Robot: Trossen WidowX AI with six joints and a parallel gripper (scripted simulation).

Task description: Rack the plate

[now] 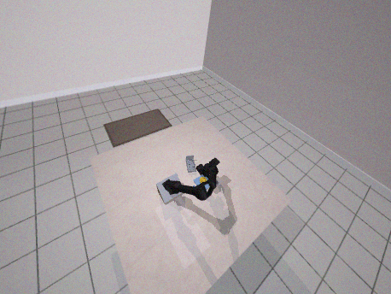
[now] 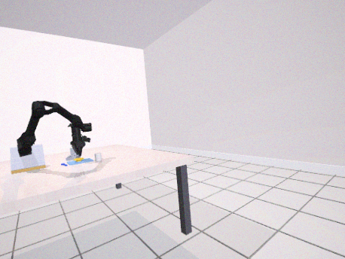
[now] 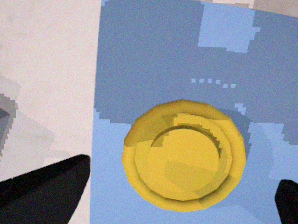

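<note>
The black pincer (image 1: 208, 171) (image 2: 79, 155) (image 3: 184, 177) is open over the yellow plate (image 1: 203, 179) (image 2: 78, 159) (image 3: 184, 156), its fingertips well apart with nothing held between them. The plate lies flat, raised rim upward, on a blue rectangular mat (image 1: 196, 181) (image 2: 88, 161) (image 3: 112, 175), outside the grey dish rack (image 1: 190, 164) (image 2: 71, 153) (image 3: 3, 122). The rack stands near the mat, on the pale pink desk (image 1: 141, 231) (image 2: 143, 158) (image 3: 45, 60). In the exterior view, a whitish cylindrical object (image 2: 98, 157) stands just beside one end of the mat, and a small dark blue object (image 2: 64, 164) lies near the other; it is too small to identify. The black arm (image 1: 188, 189) (image 2: 38, 109) arches from its base to the pincer. Beyond the desk, a brown floor mat (image 1: 137, 127) lies on the tiles.
</note>
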